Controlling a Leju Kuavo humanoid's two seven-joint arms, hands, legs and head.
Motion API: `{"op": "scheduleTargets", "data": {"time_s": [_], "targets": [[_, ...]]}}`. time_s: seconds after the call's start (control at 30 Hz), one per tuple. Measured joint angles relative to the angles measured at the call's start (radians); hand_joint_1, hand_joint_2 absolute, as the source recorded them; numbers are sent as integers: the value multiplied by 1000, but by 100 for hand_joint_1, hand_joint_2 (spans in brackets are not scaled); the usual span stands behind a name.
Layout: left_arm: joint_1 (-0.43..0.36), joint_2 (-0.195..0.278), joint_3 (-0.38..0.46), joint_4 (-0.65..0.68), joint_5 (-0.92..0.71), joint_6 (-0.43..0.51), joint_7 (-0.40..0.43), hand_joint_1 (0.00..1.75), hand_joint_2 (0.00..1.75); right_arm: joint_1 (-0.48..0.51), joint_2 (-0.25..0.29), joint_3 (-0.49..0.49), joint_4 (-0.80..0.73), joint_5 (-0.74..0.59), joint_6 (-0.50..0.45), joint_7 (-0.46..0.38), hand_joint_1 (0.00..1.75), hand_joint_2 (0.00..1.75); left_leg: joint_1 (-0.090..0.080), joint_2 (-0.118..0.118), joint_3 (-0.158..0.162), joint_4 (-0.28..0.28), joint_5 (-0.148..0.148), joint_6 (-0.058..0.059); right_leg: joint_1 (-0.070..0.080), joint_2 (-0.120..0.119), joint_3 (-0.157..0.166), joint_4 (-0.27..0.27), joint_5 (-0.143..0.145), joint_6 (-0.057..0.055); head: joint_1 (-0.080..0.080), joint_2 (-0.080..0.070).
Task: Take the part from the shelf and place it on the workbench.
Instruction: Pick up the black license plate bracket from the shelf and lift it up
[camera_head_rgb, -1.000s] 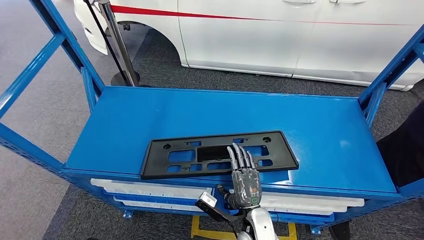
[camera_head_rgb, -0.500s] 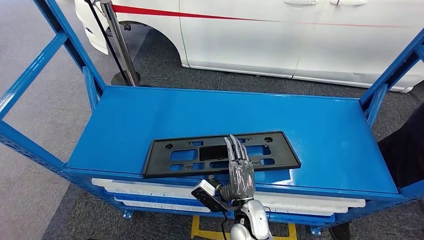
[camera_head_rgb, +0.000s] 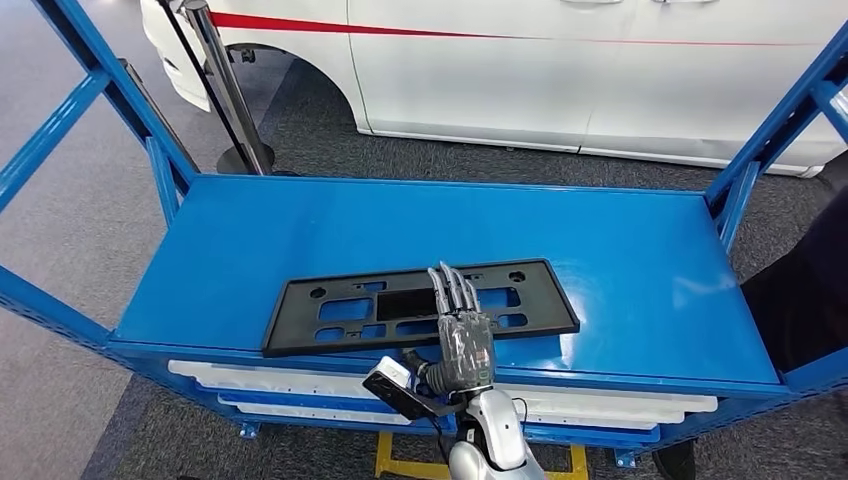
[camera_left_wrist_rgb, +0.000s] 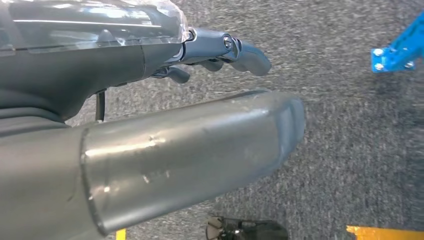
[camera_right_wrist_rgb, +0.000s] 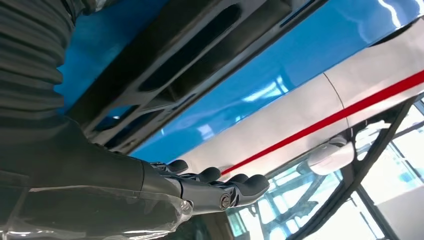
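The part is a flat black plate (camera_head_rgb: 400, 304) with several cut-outs, lying near the front edge of the blue shelf top (camera_head_rgb: 620, 260). My right hand (camera_head_rgb: 460, 340) reaches up from below the front edge. Its straight fingers (camera_head_rgb: 450, 290) lie across the plate's middle, and the thumb sits off to the left at the shelf edge. The right wrist view shows the plate (camera_right_wrist_rgb: 165, 82) close above the right hand (camera_right_wrist_rgb: 100, 185), with fingers (camera_right_wrist_rgb: 240, 187) stretched out and apart. My left hand (camera_left_wrist_rgb: 150, 125) hangs over grey carpet, holding nothing.
Blue uprights (camera_head_rgb: 150, 150) frame both ends of the shelf. White panels (camera_head_rgb: 300, 385) lie on the level below. Behind the shelf stand a white car (camera_head_rgb: 600, 70) and a silver post on a round base (camera_head_rgb: 225, 90). A person's dark clothing (camera_head_rgb: 800, 290) is at the right.
The whole picture has shifted a little to the left. My right hand has reached farther across the plate, its fingertips now near the plate's far edge.
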Motion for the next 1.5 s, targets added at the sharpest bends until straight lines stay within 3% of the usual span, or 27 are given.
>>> {"op": "scheduleTargets", "data": {"time_s": [0.07,0.17,0.23,0.3,0.33,0.37,0.4,0.47,0.5,0.57,0.67,0.7,0.8,0.83,0.87,0.9,0.93,0.97,1.03,1.07,1.2,1.27,1.33,1.37,1.4,1.43,1.5], "targets": [[-4,0,0,0,-9,-2,-3,0,0,-28,1,14,43,43,1,22,0,175,-7,-1,17,-36,-5,8,1,0,-2,-2,1,9,0,0],[-5,0,0,0,-16,-4,-4,0,0,-52,2,25,91,86,1,43,0,175,-2,0,23,-53,-1,20,0,-1,-4,7,-10,26,1,0],[-6,-1,0,0,-18,-5,-4,0,0,-65,2,30,113,97,3,50,0,175,4,2,29,-62,3,30,-2,-1,-39,83,-55,36,1,0],[-7,-2,0,0,-22,-6,-5,0,0,-74,0,36,136,120,16,63,0,175,4,2,29,-63,2,34,-6,-1,-106,210,-109,42,1,0],[-7,-2,0,0,-25,-6,-5,0,0,-77,-1,39,146,138,26,73,0,175,3,3,30,-62,1,34,-8,-1,-131,254,-117,43,1,0],[-7,-2,0,0,-28,-7,-5,0,0,-83,-3,45,156,160,38,85,0,175,3,3,31,-62,0,34,-10,-1,-142,266,-106,44,1,0],[-7,-2,0,0,-31,-7,-5,0,0,-92,-4,51,166,182,48,97,0,175,3,3,33,-61,-1,33,-11,-2,-132,237,-76,43,1,0],[-9,-3,-1,0,-38,-9,-5,0,0,-116,-4,65,191,220,60,124,0,175,3,2,40,-59,-6,28,-12,-2,-76,111,-2,38,1,0],[-11,-3,-1,0,-42,-10,-5,0,0,-129,-4,72,205,237,63,138,0,175,1,1,41,-57,-9,24,-11,-2,-50,53,19,34,1,0],[-13,-4,-3,0,-50,-12,-4,0,0,-154,-4,83,238,265,62,163,0,175,-2,0,40,-55,-11,13,-7,0,-30,5,27,27,0,0],[-18,-4,-4,0,-58,-14,-2,0,0,-184,-2,90,282,284,48,183,0,175,2,-1,41,-56,-12,-3,-7,-1,-26,-5,32,13,0,0],[-19,-4,-4,0,-59,-14,-1,0,0,-190,-1,90,292,285,43,184,0,175,3,-1,35,-40,-26,-7,-9,-2,-23,-11,35,7,0,0],[-20,-4,-5,0,-62,-14,1,0,0,-211,1,90,332,282,23,185,0,175,5,-1,-37,117,-113,-15,-12,-7,-20,-19,40,-3,0,0],[-21,-4,-5,0,-63,-14,1,0,0,-218,1,89,346,279,16,185,0,175,5,-1,-65,176,-135,-17,-11,-7,-21,-18,41,-3,0,0],[-21,-4,-5,0,-65,-14,2,0,0,-225,1,86,359,275,8,185,0,175,5,-1,-79,208,-137,-18,-10,-7,-22,-17,41,-3,0,0],[-21,-4,-5,0,-66,-14,3,0,0,-230,0,82,369,271,3,184,0,175,5,-1,-74,199,-120,-18,-10,-7,-21,-16,41,-3,0,0],[-21,-4,-6,0,-66,-14,3,0,0,-235,0,75,377,268,-1,183,0,175,5,-1,-51,155,-89,-16,-10,-6,-20,-16,40,-3,0,0],[-22,-4,-6,0,-66,-14,3,0,0,-240,-1,65,383,266,-4,181,0,175,5,-1,-15,85,-54,-13,-10,-6,-19,-15,40,-2,0,0],[-26,-3,-6,0,-66,-13,3,0,0,-251,-5,45,390,266,-6,180,0,175,1,-1,42,-32,-17,-6,-6,-5,-20,-11,39,6,0,0],[-27,-3,-6,0,-66,-13,3,0,0,-256,-8,36,393,266,-6,180,0,175,-1,-1,54,-57,-13,-2,-4,-5,-21,-11,40,11,1,0],[-27,-3,-6,0,-66,-13,3,0,0,-264,-20,10,398,267,-7,179,0,175,1,2,53,-69,-4,21,-5,-3,-26,-3,34,33,1,0],[-28,-4,-6,0,-66,-13,3,0,0,-267,-26,3,401,267,-7,179,0,175,4,6,51,-73,3,32,-6,-2,-62,81,-21,42,2,0],[-28,-4,-6,0,-66,-13,3,0,0,-268,-31,0,404,267,-7,179,0,175,2,8,46,-73,5,36,-8,-3,-124,214,-87,47,2,0],[-28,-4,-6,0,-66,-13,3,0,0,-268,-33,-1,405,267,-7,178,0,175,1,9,45,-72,5,36,-9,-3,-143,258,-99,48,2,0],[-28,-4,-6,0,-66,-13,3,0,0,-268,-35,-3,407,267,-7,178,0,175,1,9,44,-72,5,36,-9,-3,-145,265,-91,46,2,0],[-28,-4,-6,0,-66,-13,3,0,0,-269,-36,-5,408,268,-7,178,0,175,0,8,45,-71,5,36,-9,-3,-128,233,-65,43,2,0],[-28,-5,-6,0,-66,-12,3,0,0,-271,-38,-9,408,269,-11,185,0,175,-3,7,49,-71,4,34,-5,-3,-58,94,3,31,2,0]]}}
